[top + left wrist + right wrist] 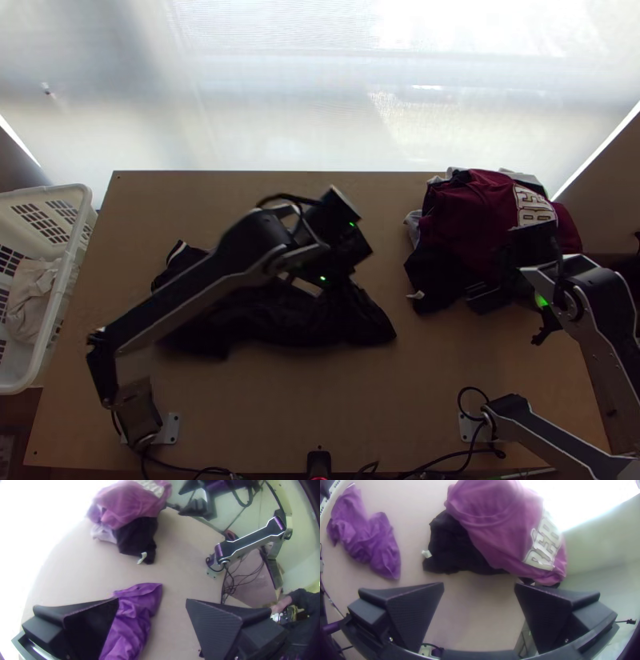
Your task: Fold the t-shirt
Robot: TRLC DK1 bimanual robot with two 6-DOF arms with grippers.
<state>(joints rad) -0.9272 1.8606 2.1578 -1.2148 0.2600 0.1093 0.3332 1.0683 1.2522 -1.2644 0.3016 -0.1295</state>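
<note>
black t-shirt (264, 324) lies bunched beneath the left hand (342, 262), whose fingers stand wide apart.

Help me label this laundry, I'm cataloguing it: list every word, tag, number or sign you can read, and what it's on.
Large pale lettering on the maroon garment: folds cut it off, so no full word.
White tag on the black cloth: too small to read.
Dark garment: no text I can make out.

Near-black t-shirt (276, 324), maroon garment (472, 212) with white lettering (532, 206), black garment (434, 280), white basket (58, 300), light-brown table (320, 400).
</note>
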